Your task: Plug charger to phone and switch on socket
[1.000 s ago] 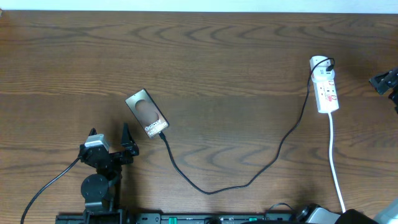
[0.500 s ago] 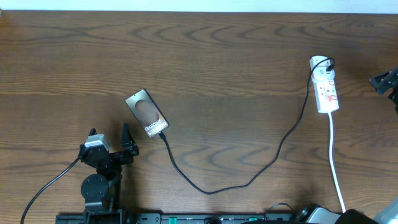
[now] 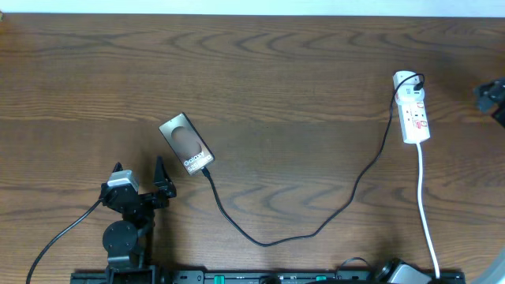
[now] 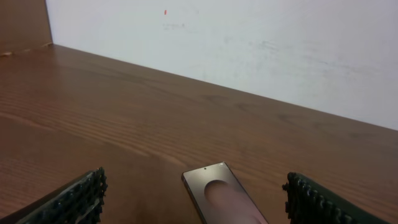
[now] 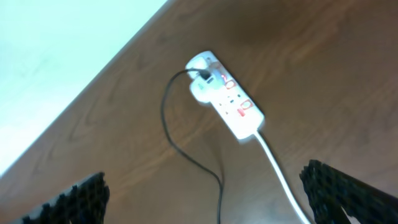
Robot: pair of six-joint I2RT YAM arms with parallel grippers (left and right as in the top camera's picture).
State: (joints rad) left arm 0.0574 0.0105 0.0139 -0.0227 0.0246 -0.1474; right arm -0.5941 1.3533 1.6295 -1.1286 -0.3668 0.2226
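The silver-grey phone [image 3: 186,144] lies flat on the wooden table, left of centre, and also shows in the left wrist view [image 4: 225,198]. The thin black charger cable [image 3: 316,230] meets the phone's lower end and curves across to the white power strip socket [image 3: 413,107] at the right, where it enters the rounded far end. The socket also shows in the right wrist view [image 5: 227,102]. My left gripper [image 3: 160,180] is open and empty, just below-left of the phone. My right gripper [image 5: 208,199] is open and empty, high above the socket, only partly in the overhead view [image 3: 492,95].
The socket's thicker white cord [image 3: 426,213] runs from its near end to the table's front edge. The left arm's base [image 3: 122,237] sits at the front left. A white wall [image 4: 249,43] stands behind the table's far edge.
My right gripper has drifted further right, almost out of the overhead view. The left arm, phone, cable and socket have not moved.
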